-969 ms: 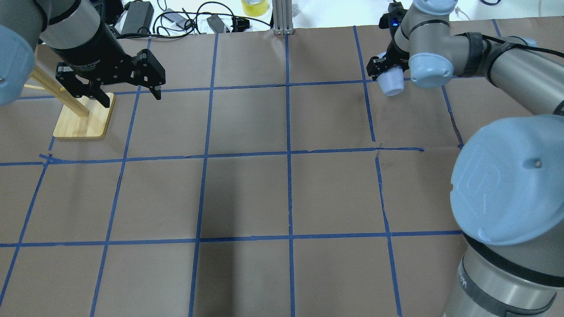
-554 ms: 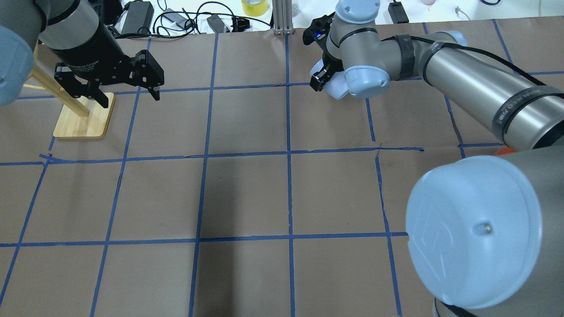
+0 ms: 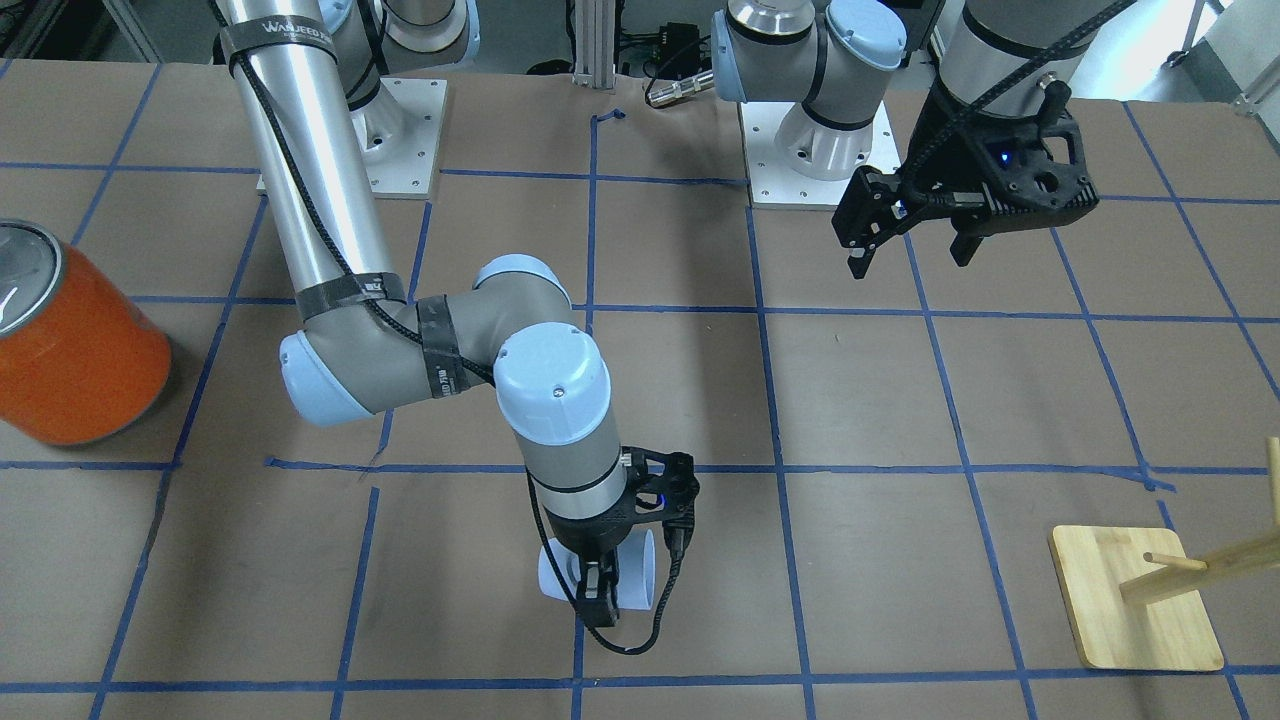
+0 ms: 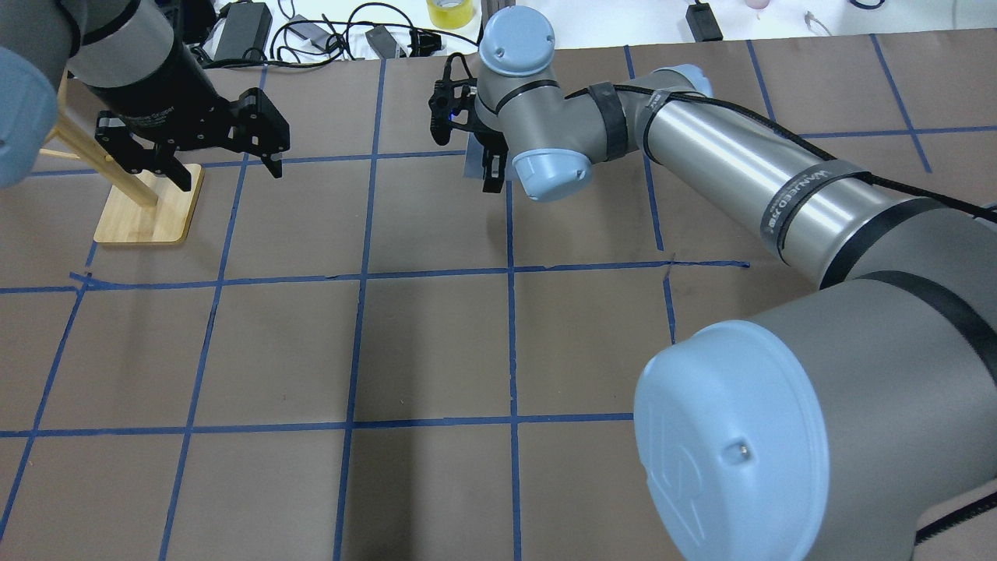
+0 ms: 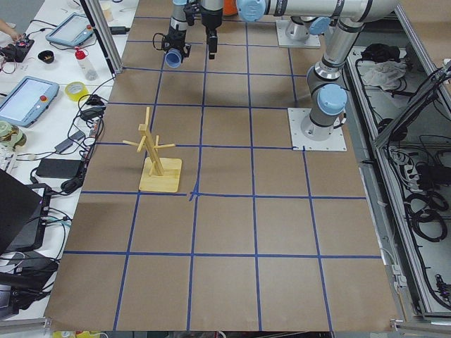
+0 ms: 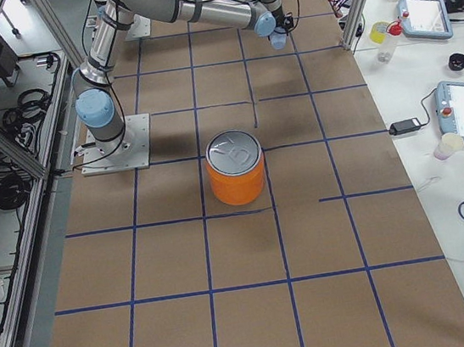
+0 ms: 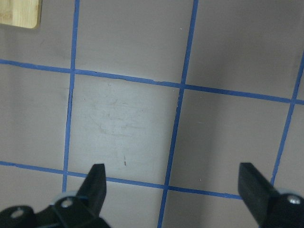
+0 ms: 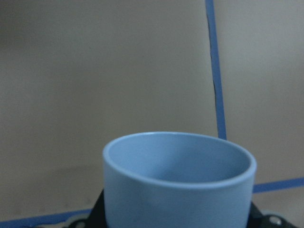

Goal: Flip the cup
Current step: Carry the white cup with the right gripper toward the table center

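Observation:
The pale bluish-white cup (image 3: 558,578) is clamped between the fingers of my right gripper (image 3: 600,592), tipped onto its side just above the brown paper near the middle grid line. In the right wrist view the cup (image 8: 178,180) fills the lower frame with its open mouth toward the camera. In the overhead view only a sliver of the cup (image 4: 471,164) shows beside the right gripper (image 4: 484,167). My left gripper (image 4: 234,178) is open and empty, hovering by the wooden stand; its fingers (image 7: 97,180) stand wide apart over bare paper.
A large orange canister (image 3: 75,350) with a silver top stands on the robot's right side of the table. A wooden peg stand (image 4: 148,210) on a square base sits at the far left. Cables and power bricks (image 4: 241,31) lie beyond the far edge.
My right arm has swung leftward across the far side of the table, carrying the cup from the right part to the middle grid line. The left arm has not moved.

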Action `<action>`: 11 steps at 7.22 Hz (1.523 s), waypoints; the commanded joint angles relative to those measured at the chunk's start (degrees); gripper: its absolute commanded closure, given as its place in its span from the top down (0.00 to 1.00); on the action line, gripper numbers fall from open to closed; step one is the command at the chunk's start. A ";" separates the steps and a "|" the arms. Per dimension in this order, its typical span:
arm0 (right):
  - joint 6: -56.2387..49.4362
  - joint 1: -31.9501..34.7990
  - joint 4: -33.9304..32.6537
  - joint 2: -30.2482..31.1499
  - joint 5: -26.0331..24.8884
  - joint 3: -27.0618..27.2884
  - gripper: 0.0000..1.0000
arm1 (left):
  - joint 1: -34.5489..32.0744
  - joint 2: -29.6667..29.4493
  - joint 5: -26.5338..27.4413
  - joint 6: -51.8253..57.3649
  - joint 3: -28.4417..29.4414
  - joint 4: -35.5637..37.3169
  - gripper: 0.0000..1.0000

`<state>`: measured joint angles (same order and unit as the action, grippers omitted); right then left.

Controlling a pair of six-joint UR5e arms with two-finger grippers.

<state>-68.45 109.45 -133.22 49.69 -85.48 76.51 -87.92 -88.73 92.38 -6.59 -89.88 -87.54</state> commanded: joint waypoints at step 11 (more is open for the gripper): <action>-1.77 6.39 -0.11 -2.05 1.37 3.12 0.77 | 0.21 -0.21 -0.62 0.00 -0.47 0.00 1.00</action>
<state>-70.24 115.84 -133.32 47.56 -84.37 79.56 -87.72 -88.94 91.82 -6.61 -90.31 -87.48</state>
